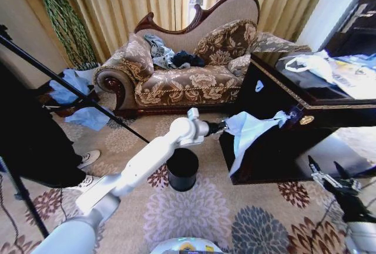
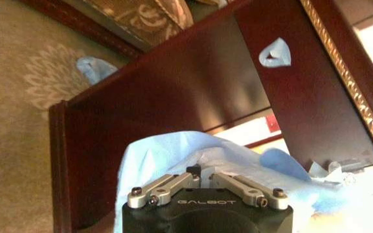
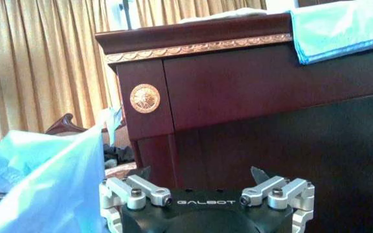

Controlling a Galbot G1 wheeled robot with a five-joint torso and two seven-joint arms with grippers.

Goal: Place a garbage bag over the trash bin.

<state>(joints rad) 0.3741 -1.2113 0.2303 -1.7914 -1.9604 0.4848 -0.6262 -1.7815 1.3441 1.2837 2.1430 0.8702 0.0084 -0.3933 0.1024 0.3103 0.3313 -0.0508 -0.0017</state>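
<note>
Carpet (image 1: 200, 213) with a flower pattern lies nearest, and the right hand (image 1: 329, 177) waits low above it at the right, its fingers spread wide and holding nothing. A little farther, the trash bin (image 1: 182, 170) stands upright on the carpet, just under the left arm, and no bag is on it yet. Beyond the bin, the left hand (image 1: 222, 126) is stretched toward the dark wooden worktop (image 1: 305, 113); its fingers are closed together on the garbage bag (image 1: 249, 133), as the left wrist view shows with the pale blue plastic bunched around the fingertips. The bag hangs from the edge of the worktop, one end seemingly caught near the corner, so it is between the worktop and the hand, well above the floor. To do this step well, I think the left hand should pull the bag free slowly and keep its grip firm, because thin plastic can tear or slip. Farthest away stands the sofa (image 1: 188, 80) before the curtains (image 1: 135, 1).
</note>
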